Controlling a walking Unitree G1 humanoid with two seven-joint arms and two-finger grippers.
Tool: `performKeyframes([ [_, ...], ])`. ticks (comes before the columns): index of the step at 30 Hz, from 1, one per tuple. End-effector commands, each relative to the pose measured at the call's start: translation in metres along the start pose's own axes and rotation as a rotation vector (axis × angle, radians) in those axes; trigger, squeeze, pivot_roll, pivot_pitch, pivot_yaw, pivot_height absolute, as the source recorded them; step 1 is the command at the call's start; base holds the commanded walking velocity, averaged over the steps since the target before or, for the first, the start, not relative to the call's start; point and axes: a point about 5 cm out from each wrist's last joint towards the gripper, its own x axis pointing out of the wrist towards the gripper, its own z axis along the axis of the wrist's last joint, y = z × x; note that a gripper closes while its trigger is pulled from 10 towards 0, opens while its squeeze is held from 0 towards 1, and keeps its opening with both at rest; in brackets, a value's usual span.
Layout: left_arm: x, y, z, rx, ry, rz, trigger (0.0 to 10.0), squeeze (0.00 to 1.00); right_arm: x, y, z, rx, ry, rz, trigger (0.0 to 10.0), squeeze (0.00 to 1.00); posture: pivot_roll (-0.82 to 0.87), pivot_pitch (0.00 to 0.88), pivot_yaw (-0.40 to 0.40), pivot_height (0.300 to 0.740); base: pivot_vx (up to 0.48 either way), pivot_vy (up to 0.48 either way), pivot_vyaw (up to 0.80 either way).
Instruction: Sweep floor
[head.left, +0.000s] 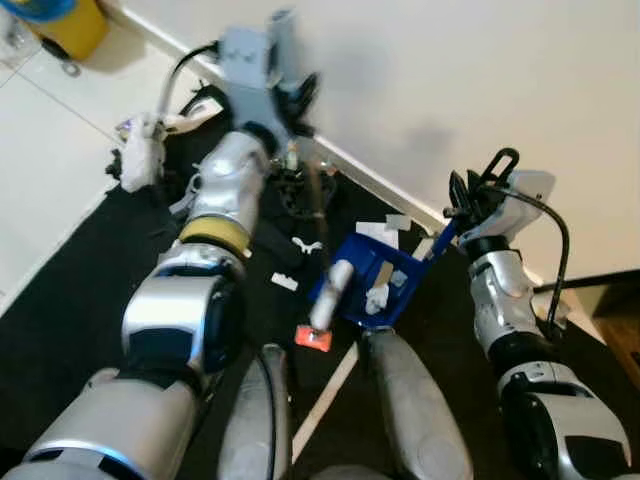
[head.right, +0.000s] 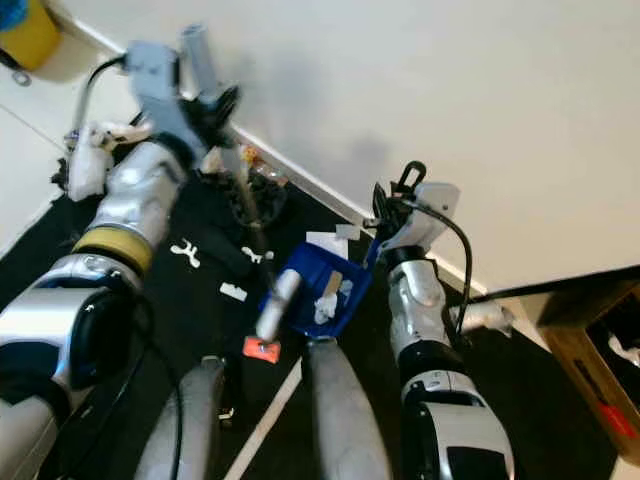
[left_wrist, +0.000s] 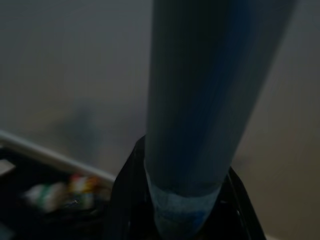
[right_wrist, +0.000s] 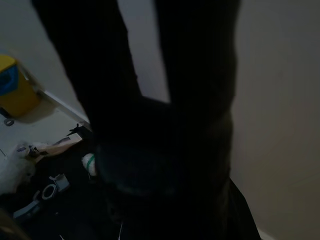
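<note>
My left gripper (head.left: 290, 95) is raised near the wall and shut on a grey-blue broom handle (left_wrist: 200, 100). The pole (head.left: 318, 200) slants down to the black mat, ending by a red piece (head.left: 313, 338). A blue dustpan (head.left: 370, 285) rests tilted on the mat beside the pole's lower end, with white paper scraps inside. Its long blue handle (head.left: 440, 240) rises to my right gripper (head.left: 470, 195), which is shut on it close to the wall. White scraps (head.left: 284, 282) lie on the mat left of the dustpan.
A white baseboard (head.left: 370, 180) runs along the wall behind the litter. A crumpled white bag (head.left: 140, 150) and dark clutter lie at the mat's far left edge. A yellow bin (head.left: 70, 25) stands on the tiles beyond. Wooden furniture (head.right: 590, 350) is at the right. My legs (head.left: 410, 400) stand below.
</note>
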Motion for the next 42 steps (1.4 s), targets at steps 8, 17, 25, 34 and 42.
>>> performKeyframes([
  [8,-0.065,0.070,-0.022,-0.111,-0.013,0.469,10.0,0.00,-0.002,-0.017,0.000,0.063,0.001,-0.018,10.0,0.00,0.06,0.062,-0.002,0.740,0.000,0.000,0.00],
  [17,-0.087,0.079,-0.030,-0.004,0.049,0.456,10.0,0.00,0.015,-0.016,0.019,0.114,-0.050,0.043,10.0,0.00,0.10,0.025,0.017,0.740,0.000,0.000,0.00],
  [25,-0.093,0.051,-0.064,0.263,0.271,0.260,10.0,0.00,0.003,-0.013,-0.001,0.095,0.032,0.078,10.0,0.00,0.09,0.014,0.045,0.740,0.000,0.000,0.00],
  [34,-0.111,0.062,-0.078,0.165,0.266,0.450,10.0,0.00,-0.011,-0.009,-0.029,-0.034,0.239,0.097,10.0,0.00,0.07,0.032,-0.013,0.740,0.000,0.000,0.00],
  [42,-0.109,0.053,-0.072,0.221,0.216,0.402,10.0,0.00,-0.013,-0.014,-0.029,-0.105,0.247,0.114,10.0,0.00,0.04,0.054,-0.032,0.740,0.000,0.000,0.00],
])
